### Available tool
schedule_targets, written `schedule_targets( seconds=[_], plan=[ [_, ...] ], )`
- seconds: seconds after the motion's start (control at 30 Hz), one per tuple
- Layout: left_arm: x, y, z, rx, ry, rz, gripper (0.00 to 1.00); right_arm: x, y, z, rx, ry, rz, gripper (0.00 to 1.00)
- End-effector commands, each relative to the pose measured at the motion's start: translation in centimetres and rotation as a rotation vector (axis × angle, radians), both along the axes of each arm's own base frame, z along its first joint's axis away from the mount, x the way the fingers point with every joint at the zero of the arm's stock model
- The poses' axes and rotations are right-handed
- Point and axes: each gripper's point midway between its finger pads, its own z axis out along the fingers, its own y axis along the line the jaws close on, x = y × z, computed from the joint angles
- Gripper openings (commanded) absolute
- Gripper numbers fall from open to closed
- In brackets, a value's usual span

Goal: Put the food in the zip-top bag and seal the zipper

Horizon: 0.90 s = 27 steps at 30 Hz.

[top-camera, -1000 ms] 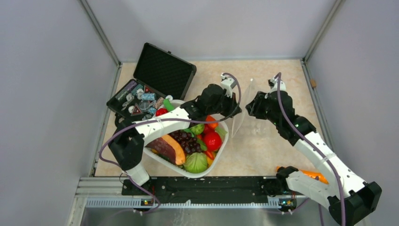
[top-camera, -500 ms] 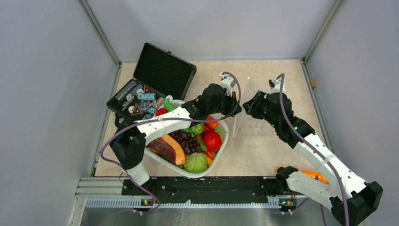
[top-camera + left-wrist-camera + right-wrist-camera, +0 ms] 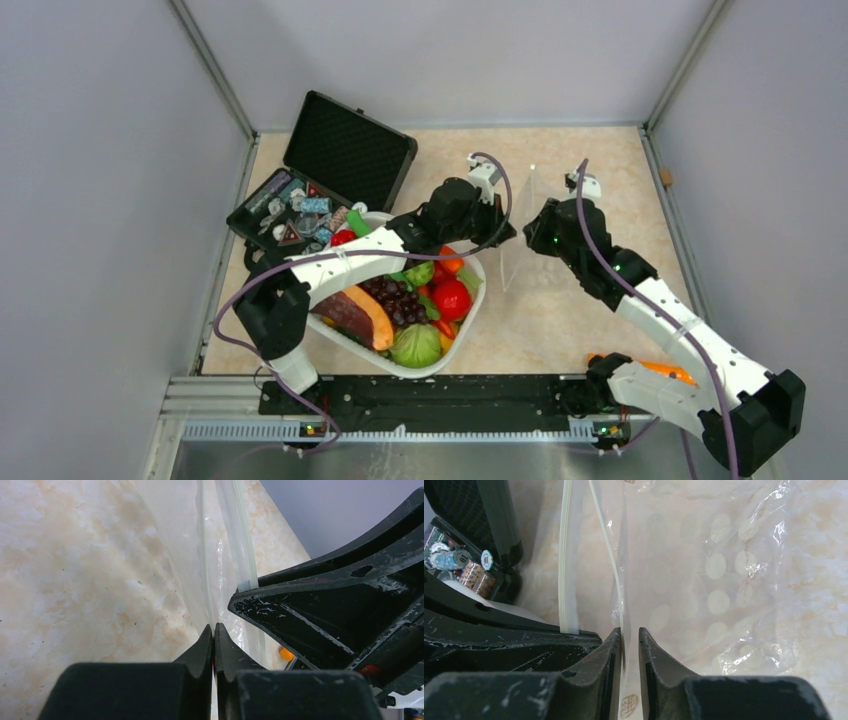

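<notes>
I see the basket [image 3: 470, 300] on the desk [image 3: 570, 320], left of centre, with the food [image 3: 452, 298] in it. The case [image 3: 350, 150] lies behind it, to the left. The bag [image 3: 518, 215] stands on edge just right of the basket, between my left claw [image 3: 503, 234] and right claw [image 3: 533, 228].

Zip-top bag [image 3: 724, 580] clear glossy crinkled plastic.
</notes>
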Motion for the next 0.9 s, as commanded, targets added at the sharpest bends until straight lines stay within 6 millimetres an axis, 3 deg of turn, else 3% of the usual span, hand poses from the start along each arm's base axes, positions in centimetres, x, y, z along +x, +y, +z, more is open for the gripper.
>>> schedule_targets(
  seconds=[0.0, 0.17, 0.4, 0.53, 0.63, 0.87],
  plan=[
    [0.2, -0.3, 3.5, -0.069, -0.064, 0.004, 0.00, 0.4, 0.0, 3.6, 0.005, -0.094, 0.008, 0.17],
    [-0.1, -0.8, 3.9, -0.080, -0.065, -0.017, 0.00, 0.6, 0.8, 3.1, 0.016, -0.076, 0.020, 0.24],
    [-0.4, -0.9, 4.0, -0.079, -0.065, -0.024, 0.00, 1.1, 1.6, 2.8, 0.019, -0.079, 0.027, 0.25],
    [-0.4, -0.7, 3.9, -0.077, -0.068, -0.017, 0.00, 1.3, 1.7, 2.6, 0.019, -0.088, 0.030, 0.17],
    [-0.1, -0.1, 3.7, -0.055, -0.082, 0.014, 0.00, 1.4, 0.7, 2.2, -0.014, -0.085, -0.010, 0.00],
    [1.3, 3.0, 1.8, 0.025, -0.082, 0.123, 0.00, 0.5, -3.1, 2.6, -0.173, -0.084, -0.098, 0.00]
  ],
)
